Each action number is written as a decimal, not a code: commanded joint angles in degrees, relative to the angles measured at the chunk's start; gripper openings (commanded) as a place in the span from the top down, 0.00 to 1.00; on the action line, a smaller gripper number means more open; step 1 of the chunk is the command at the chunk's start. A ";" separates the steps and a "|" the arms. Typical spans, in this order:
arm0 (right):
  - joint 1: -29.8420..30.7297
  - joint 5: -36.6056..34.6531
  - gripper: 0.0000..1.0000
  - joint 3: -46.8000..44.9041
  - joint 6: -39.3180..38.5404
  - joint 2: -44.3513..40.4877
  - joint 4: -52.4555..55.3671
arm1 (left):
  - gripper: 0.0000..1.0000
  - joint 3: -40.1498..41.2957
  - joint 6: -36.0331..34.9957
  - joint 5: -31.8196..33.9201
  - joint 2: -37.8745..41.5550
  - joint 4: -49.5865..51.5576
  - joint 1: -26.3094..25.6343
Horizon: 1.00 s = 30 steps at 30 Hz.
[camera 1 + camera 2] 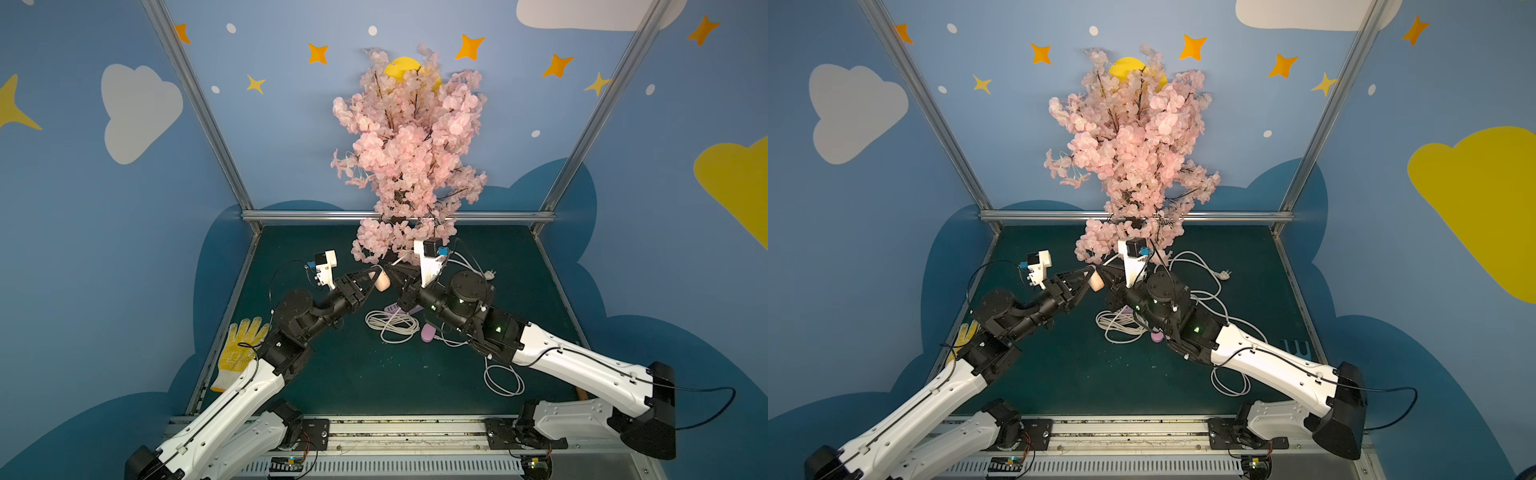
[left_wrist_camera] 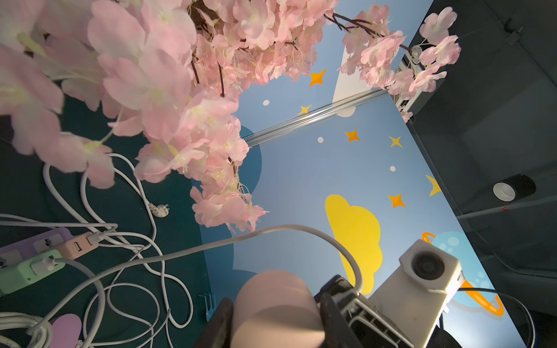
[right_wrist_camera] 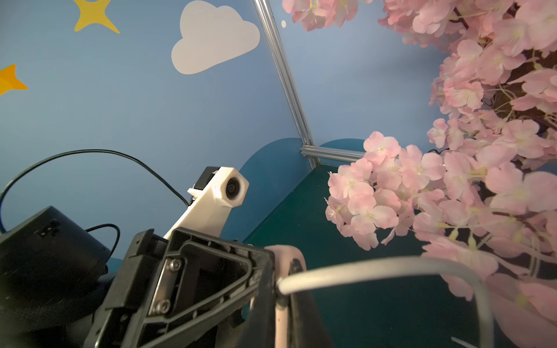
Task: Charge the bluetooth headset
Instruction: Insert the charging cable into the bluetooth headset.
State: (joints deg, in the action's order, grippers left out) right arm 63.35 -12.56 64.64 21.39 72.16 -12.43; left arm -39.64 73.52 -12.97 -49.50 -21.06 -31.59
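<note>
Case [image 2: 275, 307], smooth, rounded and pink, sits clamped in the left hand [image 1: 376, 280]; right hand [image 3: 281, 304] pinches a thin white cable [image 3: 361, 268].

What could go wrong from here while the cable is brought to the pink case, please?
The left gripper holds the pink case in the air by its sides; a misaligned push from the right gripper, shut on the white cable, might twist it loose. The cable arcs close to the blossom branches and could snag there. Loose cable loops lie tangled by the power strip, so a pull may drag it.
</note>
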 commanded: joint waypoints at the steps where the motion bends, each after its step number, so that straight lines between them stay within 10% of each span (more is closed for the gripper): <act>1: 2.27 -0.97 1.00 -1.45 -1.80 2.81 1.56 | 0.97 -1.23 -0.36 -0.97 -0.22 -5.90 -0.26; 30: 2.13 11.38 1.00 -2.91 1.47 8.86 7.51 | 0.97 -5.27 -2.69 -3.97 -0.34 -2.62 -0.28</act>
State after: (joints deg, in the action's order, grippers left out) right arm 63.13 -13.98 65.01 19.11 77.80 -13.72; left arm -39.75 72.34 -9.34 -50.35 -14.79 -30.22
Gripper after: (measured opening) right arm 0.075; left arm 0.415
